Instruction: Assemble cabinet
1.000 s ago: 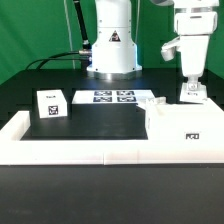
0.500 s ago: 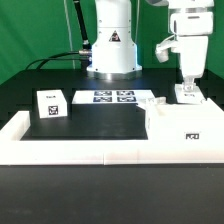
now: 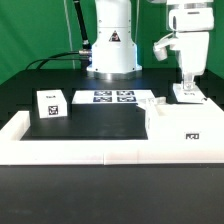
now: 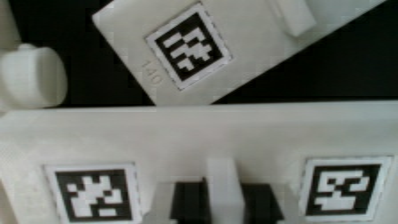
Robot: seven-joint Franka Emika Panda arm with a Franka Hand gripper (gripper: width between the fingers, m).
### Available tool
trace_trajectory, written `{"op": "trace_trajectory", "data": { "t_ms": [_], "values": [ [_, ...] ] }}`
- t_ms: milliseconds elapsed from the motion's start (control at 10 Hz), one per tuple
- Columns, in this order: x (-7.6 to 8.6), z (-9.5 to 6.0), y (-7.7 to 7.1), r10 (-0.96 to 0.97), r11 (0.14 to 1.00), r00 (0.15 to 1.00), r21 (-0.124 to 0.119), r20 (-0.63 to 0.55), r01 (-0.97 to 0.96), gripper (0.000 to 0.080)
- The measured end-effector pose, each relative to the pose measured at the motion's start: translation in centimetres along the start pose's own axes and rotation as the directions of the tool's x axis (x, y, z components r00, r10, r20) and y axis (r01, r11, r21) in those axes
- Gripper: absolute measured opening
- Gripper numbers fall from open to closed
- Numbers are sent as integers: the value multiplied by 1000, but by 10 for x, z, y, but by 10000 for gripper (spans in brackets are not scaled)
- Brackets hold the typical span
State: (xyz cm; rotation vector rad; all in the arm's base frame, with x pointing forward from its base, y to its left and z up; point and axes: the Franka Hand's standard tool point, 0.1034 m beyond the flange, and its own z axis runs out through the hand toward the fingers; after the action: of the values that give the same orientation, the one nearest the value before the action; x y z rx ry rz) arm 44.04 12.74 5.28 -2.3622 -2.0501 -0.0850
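Note:
My gripper (image 3: 187, 84) stands at the exterior view's right, behind the cabinet's open box (image 3: 186, 128). It is shut on a white cabinet panel (image 3: 187, 94) and holds it flat just above the table. In the wrist view the dark fingers (image 4: 185, 203) press either side of a thin white rib of this panel (image 4: 89, 140), with a tag on each side; the gripper (image 4: 224, 203) is centred on the rib. Another tagged panel (image 4: 187, 48) lies flat beyond it. A tagged cabinet block (image 3: 50, 104) sits at the left.
The marker board (image 3: 111, 97) lies before the robot base (image 3: 111, 45). A low white border wall (image 3: 70, 150) runs along the front and left. Small white parts (image 3: 151, 101) lie beside the marker board. A small rounded white piece (image 4: 32, 76) shows in the wrist view.
My gripper and the panel in it have shifted slightly toward the exterior view's left and a little upward. Nothing else has moved.

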Motion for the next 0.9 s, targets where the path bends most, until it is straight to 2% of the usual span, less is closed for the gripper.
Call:
{"op": "trace_trajectory", "data": {
  "t_ms": [400, 900],
  "values": [
    [0, -5, 13, 7, 1000, 1000, -13, -3, -7, 69],
    [-2, -5, 16, 15, 1000, 1000, -10, -1, -15, 69]
  ]
}}
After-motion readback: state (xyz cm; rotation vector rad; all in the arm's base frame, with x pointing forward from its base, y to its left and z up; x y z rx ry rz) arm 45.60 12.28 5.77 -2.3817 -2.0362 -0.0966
